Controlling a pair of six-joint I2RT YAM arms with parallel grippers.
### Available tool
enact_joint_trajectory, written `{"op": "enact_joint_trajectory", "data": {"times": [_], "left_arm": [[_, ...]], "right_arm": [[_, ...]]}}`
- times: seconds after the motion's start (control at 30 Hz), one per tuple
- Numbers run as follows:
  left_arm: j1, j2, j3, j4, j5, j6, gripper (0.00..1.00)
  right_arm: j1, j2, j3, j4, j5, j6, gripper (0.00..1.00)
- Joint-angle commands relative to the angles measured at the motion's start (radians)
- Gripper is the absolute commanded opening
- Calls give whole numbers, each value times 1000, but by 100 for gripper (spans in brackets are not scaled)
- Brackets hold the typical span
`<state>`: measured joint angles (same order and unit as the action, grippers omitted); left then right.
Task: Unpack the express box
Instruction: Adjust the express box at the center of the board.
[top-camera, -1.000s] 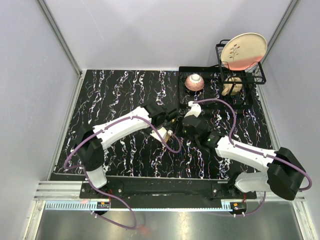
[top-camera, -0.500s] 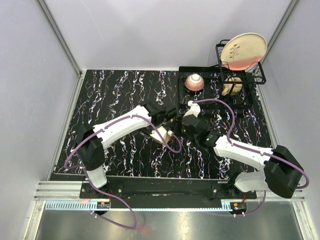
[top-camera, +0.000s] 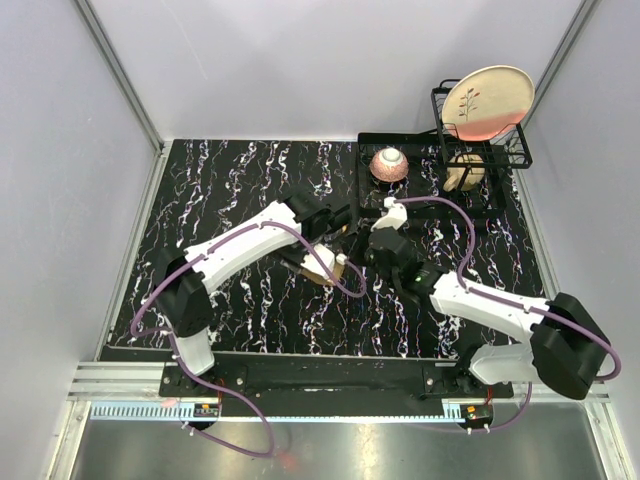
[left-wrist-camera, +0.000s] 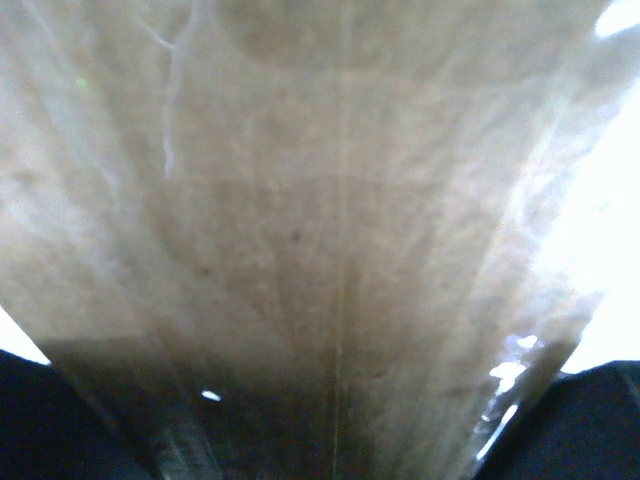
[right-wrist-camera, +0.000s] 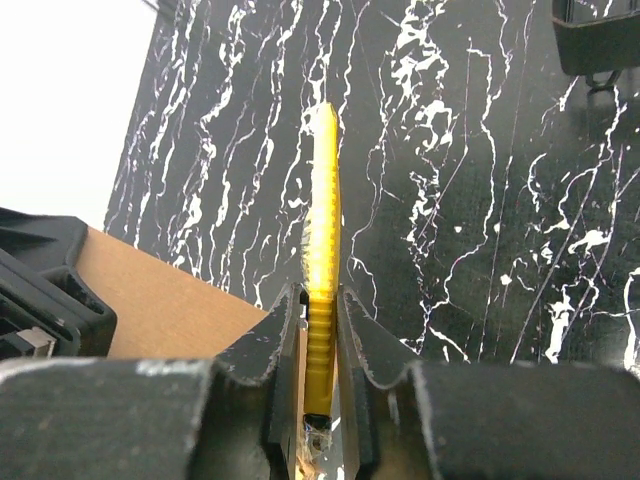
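**Box in the left grip, knife in the right, side by side**

At the middle of the black marbled table (top-camera: 240, 180), seen from the top camera, both arms reach inward and meet. The express box (top-camera: 322, 263) shows as a tan patch under the left gripper (top-camera: 335, 232), which closes on it. The right gripper (top-camera: 362, 250) sits just beside the box, on its right. The blade is too small to make out from this height.

Up close in the left wrist view, brown cardboard (left-wrist-camera: 320, 220) fills nearly the whole picture, blurred. It runs down between the two dark fingers (left-wrist-camera: 40, 420) that show at the bottom corners.

From the right wrist camera, the yellow utility knife (right-wrist-camera: 322, 250) stands edge-on, clamped tight between the right gripper's (right-wrist-camera: 320, 300) two fingers, its handle end pointing away over the table. The box (right-wrist-camera: 175, 310) lies to the left of the knife, its near corner reaching the fingers. Whether blade and cardboard touch cannot be told. Black parts of the left gripper sit against the box's far left end.
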<state>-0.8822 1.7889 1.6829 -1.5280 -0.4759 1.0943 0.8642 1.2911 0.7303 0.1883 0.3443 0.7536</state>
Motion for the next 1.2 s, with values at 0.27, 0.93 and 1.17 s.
{"op": "enact_joint_trajectory", "data": {"times": [0.27,0.93,1.17], "left_arm": [[-29,-126,-25,-21,105,-175,28],[-50,-134,-9,-23,194,-206,24],[-49,-114,14,-24,221,-235,24]], "right_arm": [[-148,-216,26,-108,-109,-77,0],[-71,-125,69,-104,13,-241,0],[22,-96,84,-105,195,-278,0]]}}
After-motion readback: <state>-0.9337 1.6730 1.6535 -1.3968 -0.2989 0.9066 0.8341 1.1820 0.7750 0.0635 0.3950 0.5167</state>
